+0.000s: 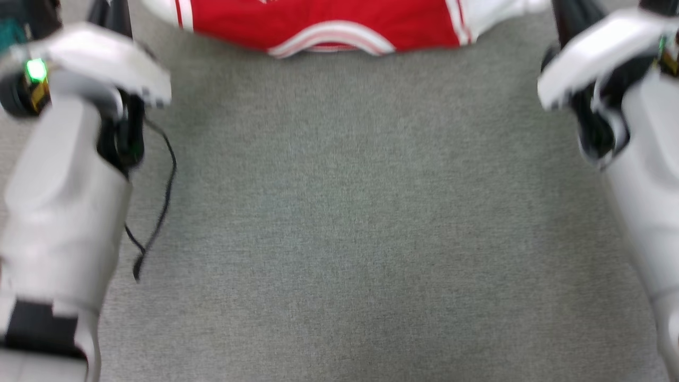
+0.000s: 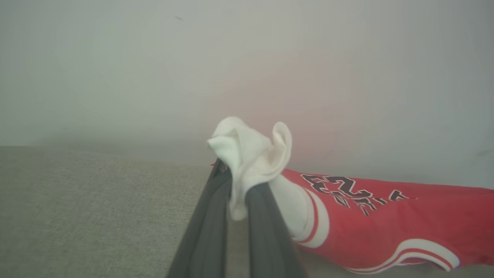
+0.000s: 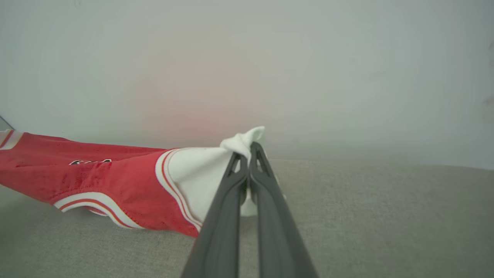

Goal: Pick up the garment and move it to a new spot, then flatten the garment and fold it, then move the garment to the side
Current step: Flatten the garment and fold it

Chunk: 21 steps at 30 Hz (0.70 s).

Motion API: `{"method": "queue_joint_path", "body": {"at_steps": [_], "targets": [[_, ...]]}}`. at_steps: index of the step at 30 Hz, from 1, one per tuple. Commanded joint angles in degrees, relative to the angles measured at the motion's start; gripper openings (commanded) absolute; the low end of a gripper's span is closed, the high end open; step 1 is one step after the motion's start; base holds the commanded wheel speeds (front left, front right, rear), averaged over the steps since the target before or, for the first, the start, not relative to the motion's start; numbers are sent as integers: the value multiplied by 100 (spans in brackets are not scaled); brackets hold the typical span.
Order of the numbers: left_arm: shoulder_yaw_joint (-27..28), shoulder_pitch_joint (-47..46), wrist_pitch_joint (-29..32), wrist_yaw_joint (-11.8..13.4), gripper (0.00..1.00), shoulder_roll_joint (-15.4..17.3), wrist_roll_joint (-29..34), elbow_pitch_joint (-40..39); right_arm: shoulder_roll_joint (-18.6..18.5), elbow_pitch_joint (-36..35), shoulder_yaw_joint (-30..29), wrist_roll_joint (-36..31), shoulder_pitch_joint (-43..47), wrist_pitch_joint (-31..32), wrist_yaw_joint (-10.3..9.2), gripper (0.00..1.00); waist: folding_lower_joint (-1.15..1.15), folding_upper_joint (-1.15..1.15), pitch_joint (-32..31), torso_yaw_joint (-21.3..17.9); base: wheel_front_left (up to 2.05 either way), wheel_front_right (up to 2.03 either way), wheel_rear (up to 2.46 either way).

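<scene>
The garment (image 1: pixel 323 24), a red jersey T-shirt with white sleeves and striped collar trim, stretches across the top edge of the head view, collar toward me. In the left wrist view my left gripper (image 2: pixel 235 181) is shut on a bunched white sleeve, with the garment (image 2: pixel 386 224) trailing to the right and its dark lettering facing up. In the right wrist view my right gripper (image 3: pixel 247 152) is shut on the other white sleeve, and the garment (image 3: pixel 96 177) runs off to the left. The fingertips are cut off at the top of the head view.
A grey carpeted surface (image 1: pixel 350 223) spreads below the garment. My pale forearms stand at the left (image 1: pixel 63 212) and right (image 1: pixel 647 185) edges, and a thin black cable (image 1: pixel 159 212) dangles beside the left arm. A plain pale wall (image 2: pixel 247 58) rises behind.
</scene>
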Motion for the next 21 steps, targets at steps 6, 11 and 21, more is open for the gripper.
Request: {"method": "queue_joint_path", "body": {"at_steps": [6,11,21], "targets": [[624,1863,-39,434,0,53,42,-1435,-254,-629,-79,193,1438,60,-4,0,0,0,-872,-5,0,0,0],[783,3359,-40,832,0,138,134,-2609,-303,-1328,-419,79,2615,290,-4,0,0,0,-1362,-13,0,0,0],[720,5938,614,1724,0,514,69,-4632,155,-3415,-1581,-539,5261,1579,-4,0,0,0,-2017,-64,0,0,0]]}}
